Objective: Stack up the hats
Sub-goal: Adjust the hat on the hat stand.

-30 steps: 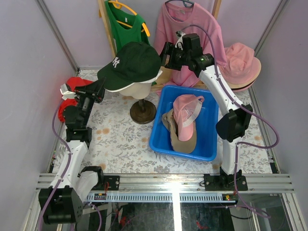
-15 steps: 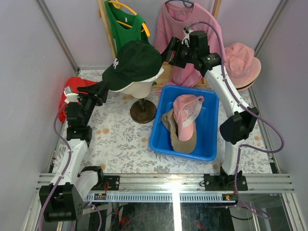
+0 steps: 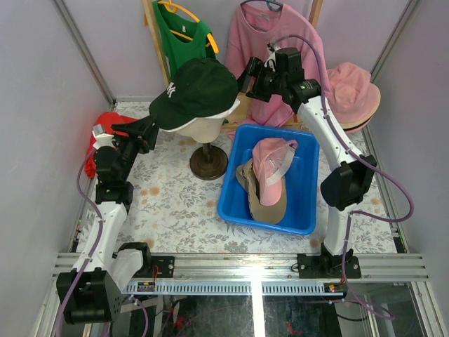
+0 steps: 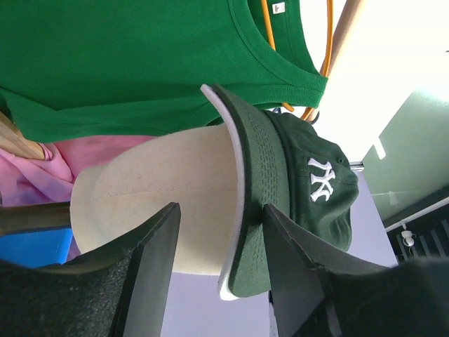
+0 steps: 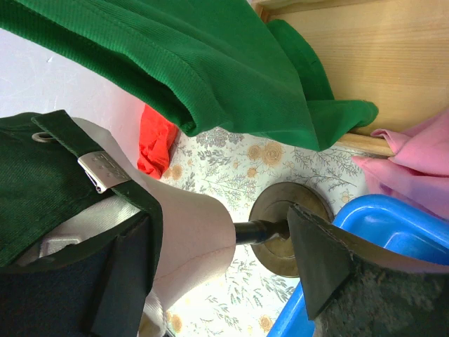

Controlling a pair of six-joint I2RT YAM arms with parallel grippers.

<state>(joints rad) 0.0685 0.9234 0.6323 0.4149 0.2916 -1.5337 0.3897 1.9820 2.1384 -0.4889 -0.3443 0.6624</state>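
Three pale lavender walls [image 3: 42, 84] enclose a floral-clothed bench [image 3: 175, 203]. Hats counted, four: one dark green cap [image 3: 200, 88] on the mannequin head [image 3: 207, 130], between the left fingers [image 4: 151, 274] and right fingers [image 5: 326, 260], both pairs spread and empty; one pink cap [image 3: 270, 158] and one tan hat [image 3: 270, 203] in one blue bin [image 3: 303, 189] nearer than the right fingers; one pink bucket hat [image 3: 351, 88] to their right.

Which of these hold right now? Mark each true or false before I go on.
The dark green cap sits on the mannequin head. True.
Both grippers are shut. False: the left gripper and the right gripper are both open, one at each end of that cap.
The blue bin holds a pink cap and a tan cap. True.
The pink bucket hat lies in the bin. False: it sits outside, at the far right corner.
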